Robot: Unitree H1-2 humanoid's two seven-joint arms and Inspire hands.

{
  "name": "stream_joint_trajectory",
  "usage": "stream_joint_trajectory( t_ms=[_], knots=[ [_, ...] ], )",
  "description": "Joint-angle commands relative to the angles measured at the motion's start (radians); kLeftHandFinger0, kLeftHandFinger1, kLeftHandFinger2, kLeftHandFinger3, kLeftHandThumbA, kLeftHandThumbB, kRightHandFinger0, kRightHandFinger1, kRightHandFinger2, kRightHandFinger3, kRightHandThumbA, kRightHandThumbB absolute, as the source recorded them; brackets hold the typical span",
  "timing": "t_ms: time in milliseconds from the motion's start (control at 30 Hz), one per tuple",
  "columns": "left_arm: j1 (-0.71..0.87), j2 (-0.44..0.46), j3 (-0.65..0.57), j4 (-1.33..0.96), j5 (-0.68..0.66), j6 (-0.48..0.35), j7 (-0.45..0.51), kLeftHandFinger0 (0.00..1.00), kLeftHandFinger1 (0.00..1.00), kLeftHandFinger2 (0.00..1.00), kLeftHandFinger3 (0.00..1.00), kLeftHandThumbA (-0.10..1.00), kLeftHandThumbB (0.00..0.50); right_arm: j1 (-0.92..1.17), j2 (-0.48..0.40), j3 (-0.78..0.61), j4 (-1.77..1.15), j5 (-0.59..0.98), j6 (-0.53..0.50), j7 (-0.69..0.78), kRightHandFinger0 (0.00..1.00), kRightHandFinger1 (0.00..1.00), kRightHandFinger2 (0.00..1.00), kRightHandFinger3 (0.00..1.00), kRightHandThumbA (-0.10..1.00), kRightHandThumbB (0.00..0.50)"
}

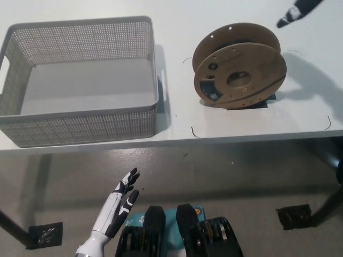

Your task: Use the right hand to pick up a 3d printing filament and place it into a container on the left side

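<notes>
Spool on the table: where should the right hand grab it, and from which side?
Probably across the top rims of the spool, coming from above. It stands on edge with its two brown discs upright and a gap between them, so fingers could clamp over both rims or hook into that gap. The right hand is above and to the right; the left hand rests below the table edge.
</notes>
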Motion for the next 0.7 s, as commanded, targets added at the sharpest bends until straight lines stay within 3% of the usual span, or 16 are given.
stream_joint_trajectory(
  t_ms=[0,133,200,333,400,433,467,500,600,633,667],
  knots=[
    [0.001,0.005,-0.003,-0.032,0.015,-0.042,0.016,1.00,1.00,1.00,1.00,1.00,0.254,-0.145,0.052,0.008,0.081,0.002,0.067,0.138,1.00,1.00,1.00,1.00,1.00,0.328],
    [0.003,0.009,-0.004,-0.034,0.019,-0.043,0.014,1.00,1.00,1.00,1.00,1.00,0.240,-0.213,0.117,0.022,0.237,0.003,0.023,0.197,1.00,1.00,1.00,1.00,1.00,0.285],
    [0.002,0.008,-0.002,-0.034,0.017,-0.041,0.012,1.00,1.00,1.00,1.00,1.00,0.242,-0.250,0.149,0.033,0.320,-0.009,-0.005,0.214,1.00,1.00,1.00,1.00,1.00,0.312],
    [0.002,0.004,-0.002,-0.027,0.015,-0.043,0.015,1.00,1.00,1.00,1.00,1.00,0.245,-0.302,0.206,0.041,0.418,-0.008,-0.055,0.261,1.00,1.00,1.00,1.00,1.00,0.229],
    [0.001,0.004,-0.004,-0.025,0.015,-0.043,0.018,1.00,1.00,1.00,1.00,1.00,0.246,-0.316,0.227,0.040,0.463,-0.011,-0.075,0.268,1.00,1.00,1.00,1.00,1.00,0.211],
    [0.001,0.004,-0.005,-0.025,0.016,-0.043,0.019,1.00,1.00,1.00,1.00,1.00,0.247,-0.321,0.236,0.044,0.492,-0.021,-0.100,0.261,1.00,1.00,1.00,1.00,1.00,0.225],
    [0.002,0.006,-0.007,-0.025,0.018,-0.043,0.021,1.00,1.00,1.00,1.00,1.00,0.249,-0.334,0.251,0.076,0.536,-0.064,-0.136,0.241,1.00,1.00,1.00,1.00,1.00,0.276],
    [0.003,0.009,-0.006,-0.027,0.019,-0.043,0.022,1.00,1.00,1.00,1.00,1.00,0.249,-0.340,0.259,0.096,0.559,-0.092,-0.157,0.223,1.00,1.00,1.00,1.00,1.00,0.283],
    [0.004,0.012,-0.007,-0.032,0.009,-0.043,0.016,1.00,1.00,1.00,1.00,1.00,0.247,-0.323,0.280,0.115,0.556,-0.132,-0.116,0.152,1.00,1.00,1.00,1.00,1.00,0.279],
    [-0.002,0.016,-0.009,-0.029,0.008,-0.043,0.016,1.00,1.00,1.00,1.00,1.00,0.250,-0.315,0.287,0.124,0.552,-0.155,-0.073,0.122,1.00,1.00,1.00,1.00,1.00,0.319],
    [-0.002,0.016,-0.009,-0.028,0.008,-0.043,0.015,1.00,1.00,1.00,1.00,1.00,0.256,-0.313,0.292,0.133,0.555,-0.169,-0.062,0.115,1.00,1.00,1.00,1.00,1.00,0.329]
  ],
)
